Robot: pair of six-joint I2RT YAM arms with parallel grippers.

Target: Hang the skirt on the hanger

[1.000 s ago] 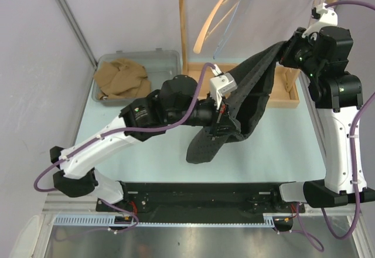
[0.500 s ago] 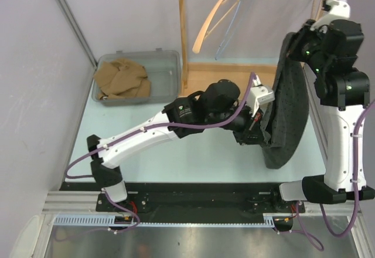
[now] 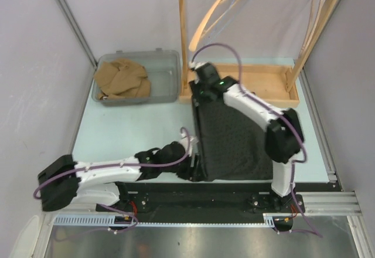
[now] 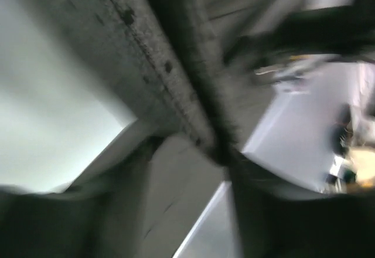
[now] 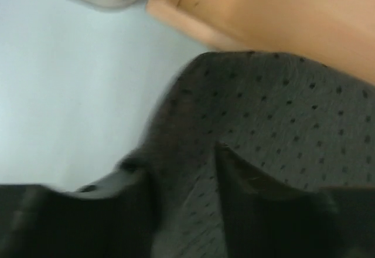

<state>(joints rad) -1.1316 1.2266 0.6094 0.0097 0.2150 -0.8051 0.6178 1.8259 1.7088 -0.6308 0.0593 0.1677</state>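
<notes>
My left claw (image 3: 192, 166) is opening to let go of the skirt (image 3: 234, 141) at its 7 o'clock corner, low against the table (image 3: 140, 123). The left wrist view is badly blurred, but I can make out a dark cloth edge running down into the gap between the two fingers (image 4: 117, 211). My right claw (image 3: 203, 91) is opening to let go of the same skirt at its 11 o'clock corner. In the right wrist view a fold of the dotted fabric rises between the fingers (image 5: 263, 217).

Between the two claws the skirt lies spread flat on the table, dark with small dots, and the right arm reaches across its 3 o'clock side. Its far edge lies just beside the wooden rack (image 3: 182, 35), whose base tray sits at 12 o'clock from the skirt.

The hanger (image 3: 206, 22) hangs from the rack further out at 12 o'clock, apart from the skirt. At 10 o'clock from the skirt a grey bin (image 3: 167, 64) holds a crumpled tan cloth (image 3: 123, 79).
</notes>
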